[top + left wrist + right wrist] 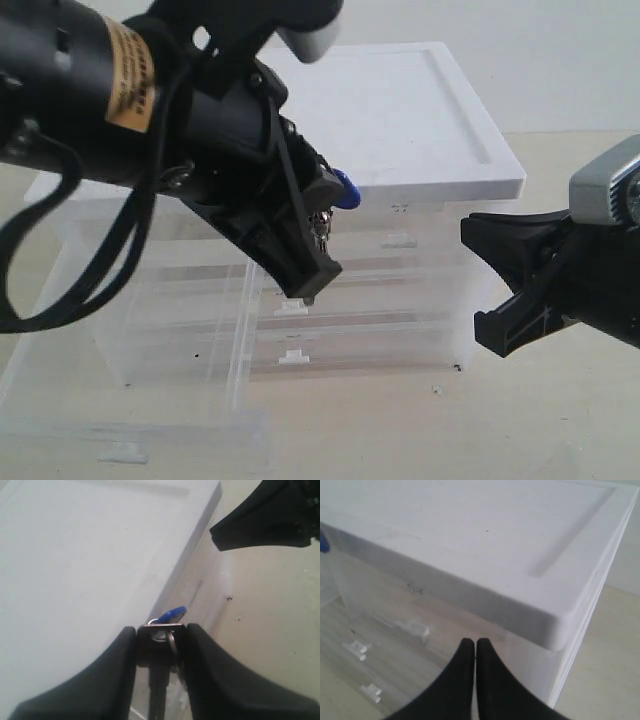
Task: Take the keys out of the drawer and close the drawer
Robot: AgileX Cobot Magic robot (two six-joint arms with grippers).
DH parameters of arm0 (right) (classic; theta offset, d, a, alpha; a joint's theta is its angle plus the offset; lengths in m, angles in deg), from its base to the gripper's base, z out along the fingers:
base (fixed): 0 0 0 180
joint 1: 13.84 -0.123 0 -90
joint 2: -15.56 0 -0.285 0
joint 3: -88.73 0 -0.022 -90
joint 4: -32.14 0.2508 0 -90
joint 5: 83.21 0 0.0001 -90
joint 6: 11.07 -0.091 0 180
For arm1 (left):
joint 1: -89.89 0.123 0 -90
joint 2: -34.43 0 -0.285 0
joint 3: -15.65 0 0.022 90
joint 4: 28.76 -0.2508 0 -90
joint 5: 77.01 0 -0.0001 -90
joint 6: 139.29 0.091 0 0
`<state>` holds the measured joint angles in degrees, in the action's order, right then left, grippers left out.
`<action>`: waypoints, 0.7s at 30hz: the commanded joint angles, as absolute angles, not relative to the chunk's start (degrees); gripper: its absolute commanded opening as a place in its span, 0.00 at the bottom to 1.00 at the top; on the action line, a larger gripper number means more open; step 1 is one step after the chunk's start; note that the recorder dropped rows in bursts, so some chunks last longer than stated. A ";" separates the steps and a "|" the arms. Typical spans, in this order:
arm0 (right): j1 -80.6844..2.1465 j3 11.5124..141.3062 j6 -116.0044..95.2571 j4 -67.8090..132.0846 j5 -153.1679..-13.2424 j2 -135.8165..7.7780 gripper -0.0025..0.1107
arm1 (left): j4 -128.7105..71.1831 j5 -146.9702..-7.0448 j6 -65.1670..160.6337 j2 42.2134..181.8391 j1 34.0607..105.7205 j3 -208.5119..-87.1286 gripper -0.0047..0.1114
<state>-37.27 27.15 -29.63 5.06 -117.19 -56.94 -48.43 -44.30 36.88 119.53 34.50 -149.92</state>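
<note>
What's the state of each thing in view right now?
Drawer: pulled out, open.
Keys: out of it, held up in the air.
Left gripper: shut on the keys.
Right gripper: shut, empty.
Other drawers: pushed in.

**Concealed and cropped parts around the held keys.**
The keys (323, 232) are largely covered by the fingers of the left gripper (160, 630). Only the blue fob (347, 188), a bit of ring and a dark blade show, and their count cannot be told. The drawer (180, 425) is cut by the exterior view's lower edge, and its front is too hazy to read. The right gripper (476, 645) loses its finger bases at the picture's edge. A blue patch (322, 545) below the front edge of the cabinet (470, 555) top is cropped and cannot be identified.
</note>
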 commanded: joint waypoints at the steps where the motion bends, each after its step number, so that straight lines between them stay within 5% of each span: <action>1: -37.37 27.47 -29.43 4.79 -117.00 -56.88 0.02 | -51.97 -45.68 33.79 121.15 34.05 -150.14 0.08; 21: -37.37 27.47 -29.45 4.79 -115.96 -56.88 0.02 | -53.00 -41.59 33.79 121.39 35.62 -150.04 0.09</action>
